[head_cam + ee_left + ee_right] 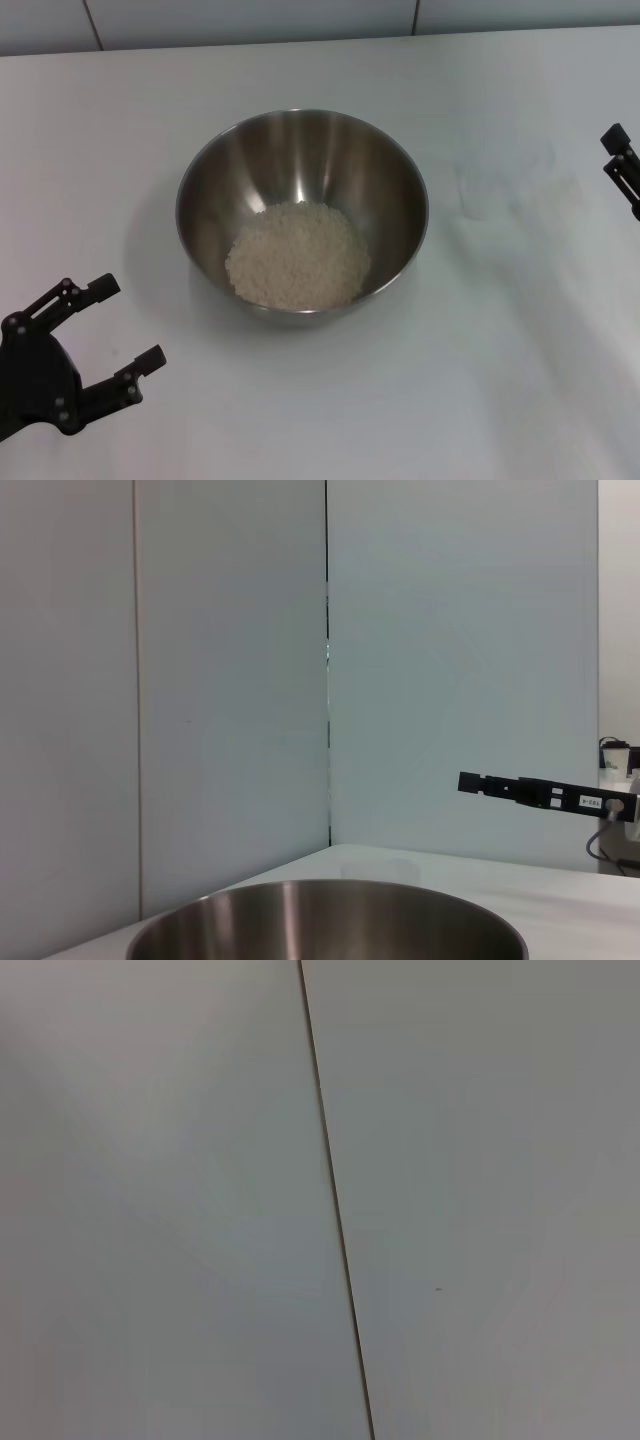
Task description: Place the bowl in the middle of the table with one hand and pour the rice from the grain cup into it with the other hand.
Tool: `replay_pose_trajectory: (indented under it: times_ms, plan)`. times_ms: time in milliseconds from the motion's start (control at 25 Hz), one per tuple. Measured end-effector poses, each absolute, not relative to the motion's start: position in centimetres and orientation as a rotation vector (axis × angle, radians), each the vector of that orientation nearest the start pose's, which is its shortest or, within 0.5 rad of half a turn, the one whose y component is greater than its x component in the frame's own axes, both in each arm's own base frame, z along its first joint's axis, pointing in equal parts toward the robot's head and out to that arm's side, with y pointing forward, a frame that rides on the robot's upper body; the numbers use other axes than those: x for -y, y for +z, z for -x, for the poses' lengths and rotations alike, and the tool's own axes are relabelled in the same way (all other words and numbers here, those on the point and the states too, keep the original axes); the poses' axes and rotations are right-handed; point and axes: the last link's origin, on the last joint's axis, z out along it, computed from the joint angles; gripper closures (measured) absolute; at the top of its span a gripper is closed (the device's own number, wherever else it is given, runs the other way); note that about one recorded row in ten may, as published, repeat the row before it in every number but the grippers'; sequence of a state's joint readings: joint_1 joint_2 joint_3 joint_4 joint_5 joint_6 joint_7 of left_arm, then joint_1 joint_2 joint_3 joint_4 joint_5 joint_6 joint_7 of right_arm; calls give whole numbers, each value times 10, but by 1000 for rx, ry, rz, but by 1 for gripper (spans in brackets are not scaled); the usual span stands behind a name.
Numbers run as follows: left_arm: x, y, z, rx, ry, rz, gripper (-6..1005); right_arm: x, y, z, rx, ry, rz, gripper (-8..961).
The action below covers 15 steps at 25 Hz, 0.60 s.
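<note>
One of each dish, two grippers.
One bowl (302, 212) on one table (500, 380), holding one heap of rice (298, 256); one cup (497, 178) right of bowl; left gripper (112, 335), right gripper (622, 165).

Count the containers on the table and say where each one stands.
2. The bowl stands mid-table with the rice in it. The grain cup stands upright on the table to the bowl's right, apart from it, apparently empty. Nothing seems hidden.
</note>
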<state>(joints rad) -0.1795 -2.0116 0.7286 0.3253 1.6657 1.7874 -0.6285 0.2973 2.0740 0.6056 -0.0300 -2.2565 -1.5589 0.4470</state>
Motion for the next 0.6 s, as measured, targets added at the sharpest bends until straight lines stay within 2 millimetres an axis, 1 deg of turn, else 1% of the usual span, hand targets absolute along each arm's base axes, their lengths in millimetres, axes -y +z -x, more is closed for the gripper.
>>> replay_pose_trajectory:
  times_ms: [160, 200, 240, 280, 440, 600]
  plan:
    - [-197, 2, 333, 267, -969, 2428, 131, -253, 8, -346, -510, 952, 1687, 187]
    - [-198, 2, 333, 266, -969, 2430, 131, -253, 8, -344, -503, 969, 1710, 187]
    - [-198, 2, 332, 265, -968, 2432, 131, -253, 10, -338, -488, 1021, 1782, 187]
    - [-199, 1, 332, 263, -968, 2436, 131, -253, 10, -338, -488, 1021, 1782, 187]
    - [-203, 1, 330, 249, -967, 2444, 131, -258, 15, -326, -453, 1084, 2004, 188]
    - [-206, 2, 329, 241, -968, 2444, 131, -265, 17, -317, -443, 1075, 2250, 187]
